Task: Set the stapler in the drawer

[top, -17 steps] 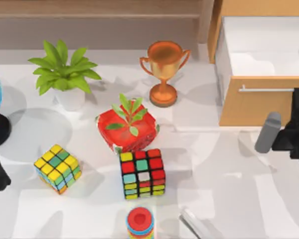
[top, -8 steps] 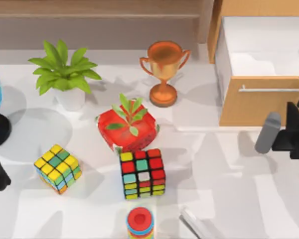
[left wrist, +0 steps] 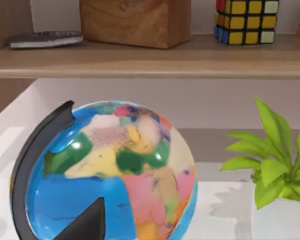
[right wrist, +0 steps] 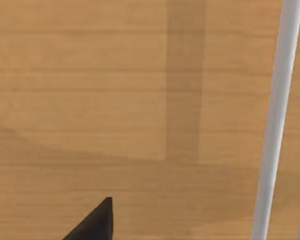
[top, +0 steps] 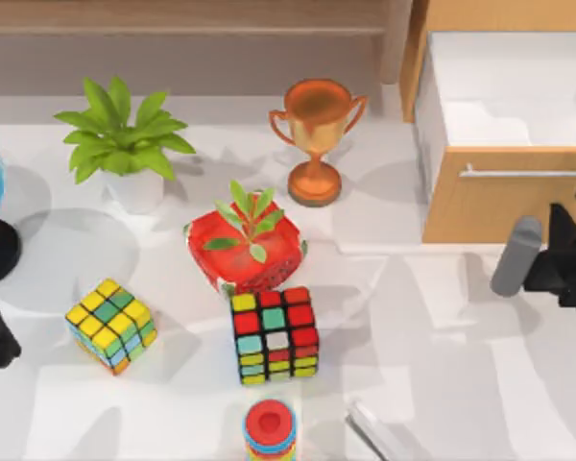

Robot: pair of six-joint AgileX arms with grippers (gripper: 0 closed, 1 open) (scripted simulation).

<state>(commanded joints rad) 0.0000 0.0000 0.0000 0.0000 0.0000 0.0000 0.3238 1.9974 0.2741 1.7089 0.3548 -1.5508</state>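
your right claw sits at the desk's right edge, just below the drawer front and its silver handle; you cannot tell whether it is clenched or released. its wrist view looks close onto the tan wood with the handle bar running across. the drawer stands pulled open, white walls showing. the stapler lies on the desk at the bottom edge, right of the red ring stack, well apart from the claw. left arm is parked at the left edge beside the globe.
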